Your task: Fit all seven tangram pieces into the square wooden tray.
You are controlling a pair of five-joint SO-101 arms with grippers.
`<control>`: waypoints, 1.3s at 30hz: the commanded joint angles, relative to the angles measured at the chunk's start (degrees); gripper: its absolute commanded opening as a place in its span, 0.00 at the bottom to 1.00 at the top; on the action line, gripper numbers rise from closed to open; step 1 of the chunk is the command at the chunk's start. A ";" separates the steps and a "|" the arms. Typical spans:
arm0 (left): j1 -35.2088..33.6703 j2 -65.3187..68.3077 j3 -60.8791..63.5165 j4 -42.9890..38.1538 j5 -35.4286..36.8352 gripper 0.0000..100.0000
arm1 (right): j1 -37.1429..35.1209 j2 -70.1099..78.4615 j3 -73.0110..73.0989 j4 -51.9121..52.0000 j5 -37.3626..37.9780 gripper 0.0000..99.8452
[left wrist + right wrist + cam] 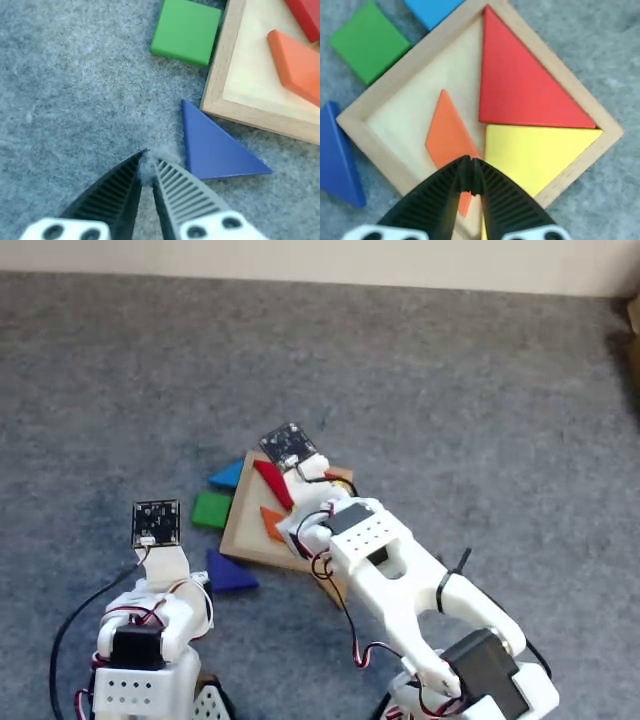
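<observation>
The square wooden tray [385, 95] holds a red triangle [520, 90], a yellow triangle [535, 155] and an orange parallelogram [447, 132]. My right gripper [470, 161] is shut, its tips just over the near end of the orange piece. Outside the tray lie a green square [186, 31], a light blue piece [432, 9] and a dark blue triangle [212, 147]. My left gripper [151, 156] is shut on the carpet, close beside the dark blue triangle's corner. In the high view the tray [240, 530] sits mid-floor with the green square [211, 510] to its left.
Grey carpet [450, 390] spreads open behind and to the right of the tray. The right arm [400, 580] reaches over the tray's near corner. The left arm's base [140, 660] stands at the front left.
</observation>
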 commanded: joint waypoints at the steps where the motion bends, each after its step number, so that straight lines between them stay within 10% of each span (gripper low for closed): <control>1: -0.48 -0.57 1.19 0.26 -0.09 0.00 | -2.77 -2.68 -2.51 -6.46 -0.26 0.00; 11: -0.48 -0.57 1.19 0.26 -0.09 0.00 | -2.68 4.00 2.15 -5.93 8.00 0.00; 23: -0.48 -0.57 1.19 0.26 -0.09 0.00 | -2.24 4.00 -3.21 18.86 22.15 0.00; 39: -0.48 -0.57 1.19 0.26 -0.09 0.00 | 1.89 -6.81 -11.82 30.55 14.07 0.00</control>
